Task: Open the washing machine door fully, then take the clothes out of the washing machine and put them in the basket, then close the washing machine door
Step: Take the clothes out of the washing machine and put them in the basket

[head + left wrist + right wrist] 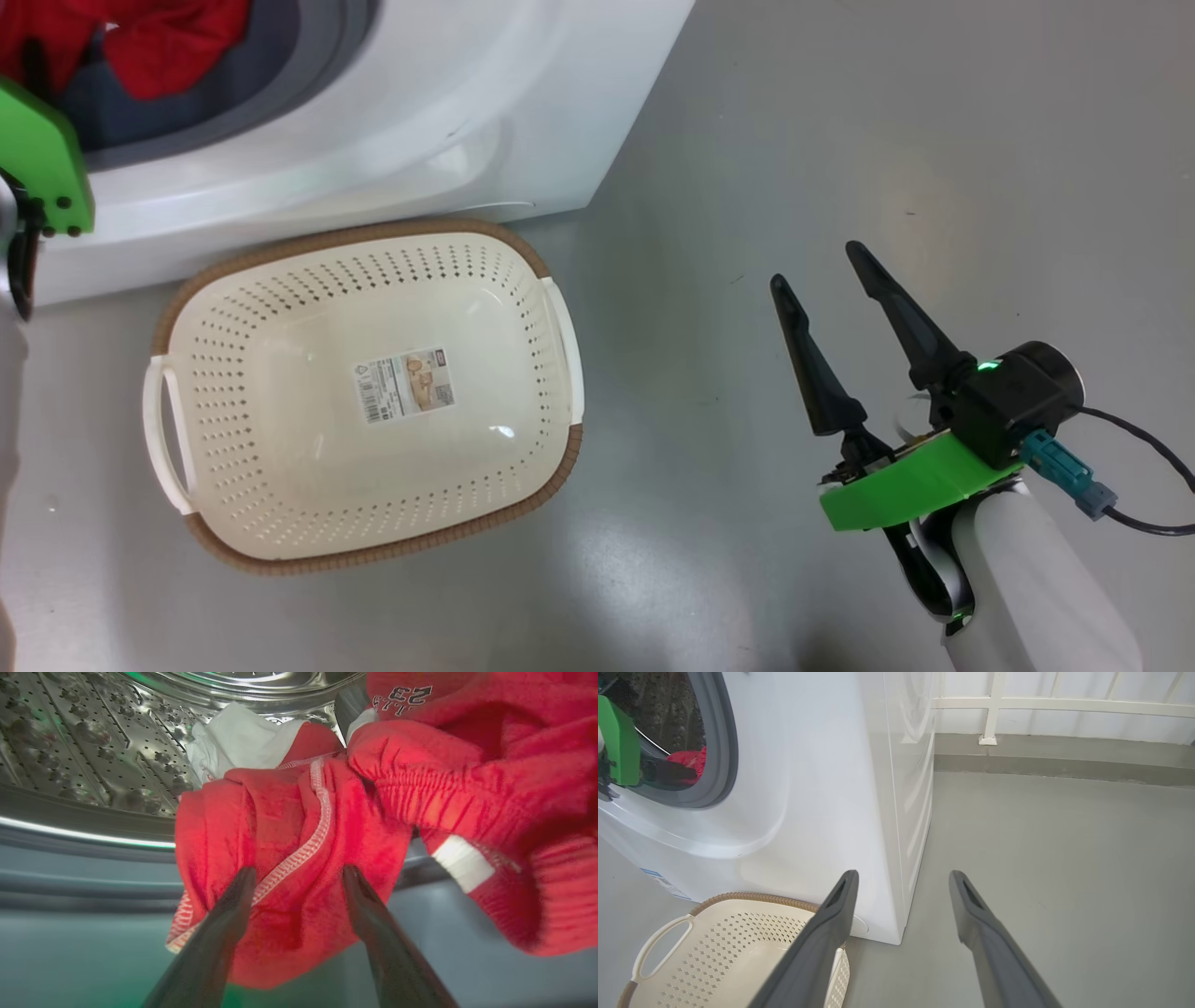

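Note:
The white washing machine [392,103] stands with its opening showing; the washing machine door is out of view. My left gripper [298,872] reaches into the steel drum [93,742], open, its fingertips either side of a fold of the red clothes [289,826]. A white piece [243,737] lies behind the red ones. The clothes [140,37] also show red at the opening's rim. The cream basket [215,308] sits on the floor in front of the machine, with only a sticker on its floor. My right gripper [817,264] hovers open over bare floor, right of the basket.
My left arm's green wrist plate [42,159] sits at the machine's opening. The grey rubber ring [724,751] frames the opening. Grey floor [1041,858] stretches to the right of the machine, up to a white railing [994,704] and wall at the back.

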`<state>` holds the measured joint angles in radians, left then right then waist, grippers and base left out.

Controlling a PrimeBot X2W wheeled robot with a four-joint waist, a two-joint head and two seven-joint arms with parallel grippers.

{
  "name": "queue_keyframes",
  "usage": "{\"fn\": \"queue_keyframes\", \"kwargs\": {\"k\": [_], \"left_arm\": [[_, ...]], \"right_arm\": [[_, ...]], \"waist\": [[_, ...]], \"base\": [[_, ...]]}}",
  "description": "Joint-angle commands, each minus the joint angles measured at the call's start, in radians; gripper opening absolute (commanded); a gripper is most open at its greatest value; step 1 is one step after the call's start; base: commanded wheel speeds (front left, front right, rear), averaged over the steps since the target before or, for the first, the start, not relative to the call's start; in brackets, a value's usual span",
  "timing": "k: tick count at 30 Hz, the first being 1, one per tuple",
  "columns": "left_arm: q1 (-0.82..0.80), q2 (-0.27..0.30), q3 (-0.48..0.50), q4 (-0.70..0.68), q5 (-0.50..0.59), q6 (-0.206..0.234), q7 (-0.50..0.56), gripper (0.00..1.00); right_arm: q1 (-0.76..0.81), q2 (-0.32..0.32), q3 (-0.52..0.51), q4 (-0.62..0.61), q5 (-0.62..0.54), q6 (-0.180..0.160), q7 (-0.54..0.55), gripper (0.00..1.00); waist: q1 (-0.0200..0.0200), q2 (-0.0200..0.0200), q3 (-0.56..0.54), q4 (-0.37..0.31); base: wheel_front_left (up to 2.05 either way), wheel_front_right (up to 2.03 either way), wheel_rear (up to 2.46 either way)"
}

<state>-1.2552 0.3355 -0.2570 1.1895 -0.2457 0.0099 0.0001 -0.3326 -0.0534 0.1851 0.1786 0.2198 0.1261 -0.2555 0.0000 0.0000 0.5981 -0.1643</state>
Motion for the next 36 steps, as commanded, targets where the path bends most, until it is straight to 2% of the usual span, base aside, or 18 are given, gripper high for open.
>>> {"fn": "queue_keyframes", "kwargs": {"k": [1, 2, 8, 16, 20, 24, 30, 36], "left_arm": [[-0.023, 0.063, 0.007, -0.002, 0.010, 0.006, 0.014, 0.46], [-0.027, 0.064, 0.006, 0.004, 0.010, 0.009, 0.016, 0.00], [-0.035, 0.064, -0.005, 0.016, 0.012, 0.028, -0.010, 0.00], [-0.030, 0.040, 0.019, 0.007, -0.026, 0.050, -0.119, 0.00], [-0.019, 0.029, 0.035, -0.002, -0.049, 0.046, -0.169, 0.00], [0.012, 0.018, 0.077, -0.030, -0.102, 0.019, -0.232, 0.00], [0.085, 0.006, 0.129, -0.132, -0.153, -0.020, -0.260, 0.00], [0.238, -0.002, 0.195, -0.388, -0.141, -0.017, -0.262, 0.00]], "right_arm": [[0.006, 0.003, 0.028, -0.020, 0.010, 0.005, -0.006, 1.00], [0.005, 0.003, 0.029, -0.020, 0.012, 0.005, -0.006, 1.00], [0.002, 0.003, 0.038, -0.012, 0.018, 0.005, -0.006, 1.00], [-0.003, 0.003, 0.031, 0.000, 0.017, 0.005, -0.006, 1.00], [-0.003, 0.003, 0.031, 0.001, 0.013, 0.005, -0.006, 1.00], [0.000, 0.002, 0.028, 0.003, 0.008, 0.005, -0.006, 1.00], [0.011, 0.001, 0.026, 0.006, 0.005, 0.005, -0.006, 1.00], [0.024, 0.001, 0.025, 0.008, 0.003, 0.005, -0.006, 1.00]], "waist": [[0.0000, 0.0000, 0.005, -0.004], [0.0000, 0.0000, 0.006, -0.004], [0.0000, 0.0000, 0.005, -0.001], [0.0000, 0.0000, -0.010, 0.021], [0.0000, 0.0000, -0.020, 0.030], [0.0000, 0.0000, -0.040, 0.045], [0.0000, 0.0000, -0.071, 0.062], [0.0000, 0.0000, -0.113, 0.074]], "base": [[0.00, 0.00, 0.00], [0.00, 0.00, 0.00], [0.00, 0.00, 0.00], [0.00, 0.00, 0.00], [0.00, 0.00, 0.00], [0.00, 0.00, 0.00], [0.00, 0.00, 0.00], [0.00, 0.00, 0.00]]}}
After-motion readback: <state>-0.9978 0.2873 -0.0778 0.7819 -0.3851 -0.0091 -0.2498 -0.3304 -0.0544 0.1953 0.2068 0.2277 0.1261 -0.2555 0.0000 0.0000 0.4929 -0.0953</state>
